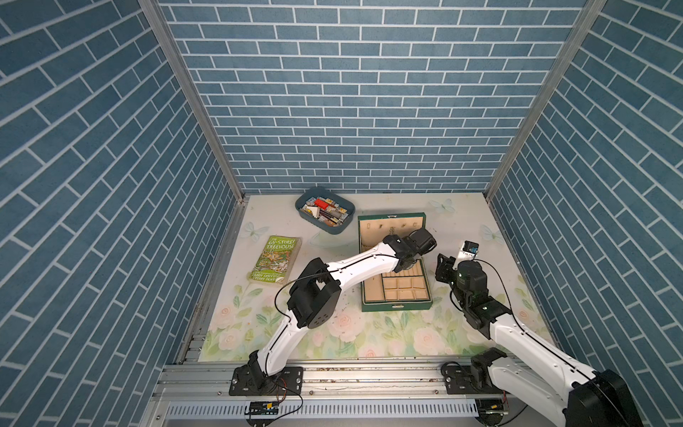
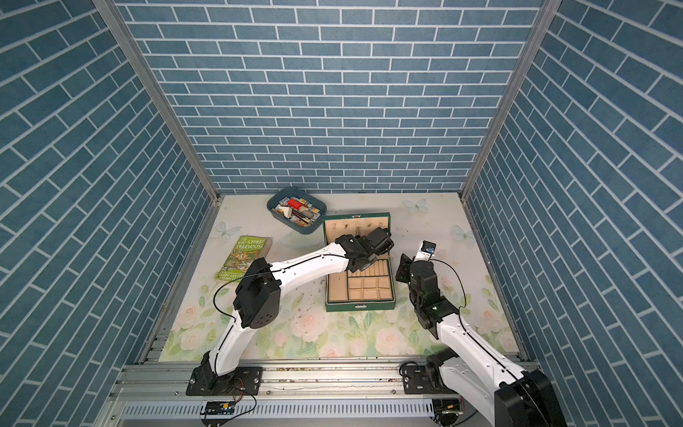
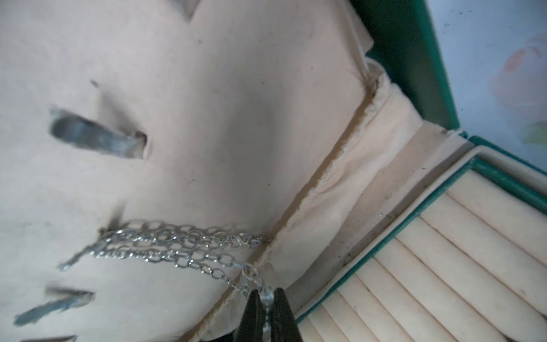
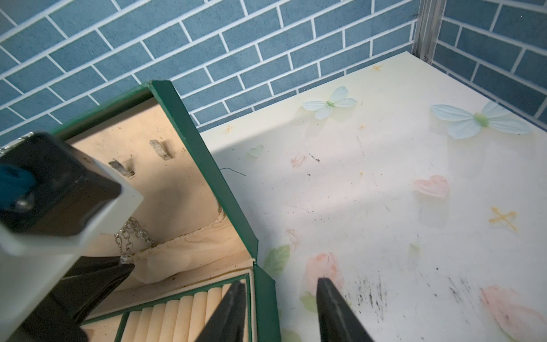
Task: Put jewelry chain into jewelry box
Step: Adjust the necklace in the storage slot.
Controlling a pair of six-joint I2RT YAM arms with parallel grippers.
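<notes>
- Chain [image 3: 183,245] lies draped on the box [image 3: 414,74] lid lining, apparently hooked, one end pinched in the left end effector [image 3: 266,302].
- Right end effector [image 4: 281,299] spread, idle beside.
- Ease slack before releasing.

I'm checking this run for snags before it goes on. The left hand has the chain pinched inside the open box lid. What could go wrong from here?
1. The thin pale metal link chain loops over a small metal hook in the dark green box's beige lid lining; pulling may snag it.
2. The left hand, shut, pinches only the chain's end, so it might slip.
3. The right hand hovers open beside the box edge, near the left arm; they could bump.
</notes>
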